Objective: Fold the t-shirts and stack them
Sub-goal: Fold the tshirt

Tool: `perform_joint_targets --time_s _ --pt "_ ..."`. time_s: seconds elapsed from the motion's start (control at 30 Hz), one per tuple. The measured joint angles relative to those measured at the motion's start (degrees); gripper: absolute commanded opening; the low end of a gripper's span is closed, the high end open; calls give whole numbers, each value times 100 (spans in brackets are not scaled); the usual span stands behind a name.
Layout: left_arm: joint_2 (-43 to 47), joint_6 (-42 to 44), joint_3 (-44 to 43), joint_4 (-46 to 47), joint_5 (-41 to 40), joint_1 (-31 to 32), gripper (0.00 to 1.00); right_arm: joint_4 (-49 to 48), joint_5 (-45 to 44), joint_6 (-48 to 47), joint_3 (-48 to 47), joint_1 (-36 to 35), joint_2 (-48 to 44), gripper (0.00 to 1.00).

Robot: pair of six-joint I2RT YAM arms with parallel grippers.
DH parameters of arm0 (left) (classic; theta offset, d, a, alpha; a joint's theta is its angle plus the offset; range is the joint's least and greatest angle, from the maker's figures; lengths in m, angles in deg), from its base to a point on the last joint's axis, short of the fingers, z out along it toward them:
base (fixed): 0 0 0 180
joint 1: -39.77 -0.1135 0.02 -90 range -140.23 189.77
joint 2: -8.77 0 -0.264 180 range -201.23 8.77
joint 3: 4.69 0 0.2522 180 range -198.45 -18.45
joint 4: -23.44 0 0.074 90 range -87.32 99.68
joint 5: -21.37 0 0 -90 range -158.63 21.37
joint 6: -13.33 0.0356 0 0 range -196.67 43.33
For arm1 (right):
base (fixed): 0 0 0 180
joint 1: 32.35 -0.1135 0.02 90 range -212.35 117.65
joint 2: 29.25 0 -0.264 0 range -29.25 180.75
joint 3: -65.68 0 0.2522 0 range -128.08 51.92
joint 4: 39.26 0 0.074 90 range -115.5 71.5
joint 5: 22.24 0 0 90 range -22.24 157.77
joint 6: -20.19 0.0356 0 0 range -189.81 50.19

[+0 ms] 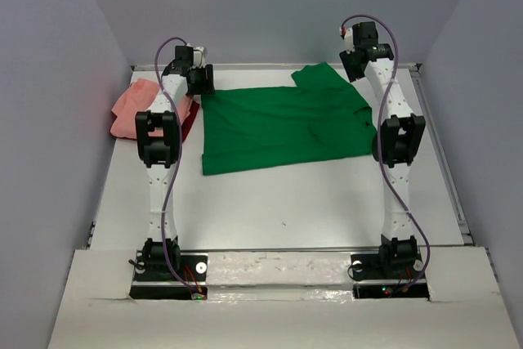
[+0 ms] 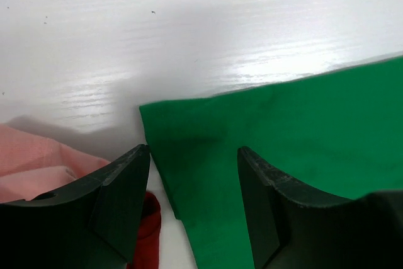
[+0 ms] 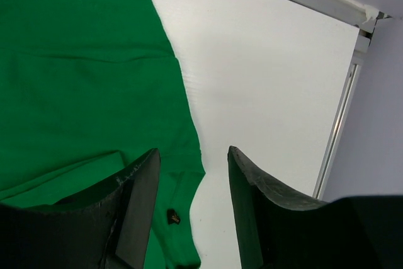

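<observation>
hovering at the green t-shirt's (image 1: 282,128) far corners mid-bench (image 1: 286,202), i see left fingers (image 2: 119,200) and right fingers (image 3: 135,206) open, gripping nothing; pink t-shirt (image 1: 135,108) crumpled far left, on top of dark red cloth.

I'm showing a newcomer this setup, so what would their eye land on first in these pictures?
First, the bright green t-shirt, spread flat across the far half of the white table. Next, the salmon-pink shirt bunched at the far left, with dark red cloth at its edge. The left tool and the right tool, both open, each sit above a far edge of the green shirt.
</observation>
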Motion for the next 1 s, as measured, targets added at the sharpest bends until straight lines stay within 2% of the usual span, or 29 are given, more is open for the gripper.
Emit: perform_joint_targets --time_s 0.43,0.57,0.6,0.77,0.97,1.0 --pt "-304 -291 -199 44 -343 2 66 107 -17 -90 -98 0 142 51" --pt "-326 -323 -199 55 -479 4 56 136 -22 -120 -164 0 212 50" --pt "-332 -328 -199 81 -514 4 44 144 -28 -129 -186 0 236 50" --pt "-350 -332 -208 96 -640 4 18 155 -66 -155 -275 0 385 50" --pt "-450 -323 -361 98 -678 24 10 160 -129 -199 -348 0 511 50" --pt "-457 -323 -376 94 -688 31 5 155 -136 -212 -400 0 549 50"
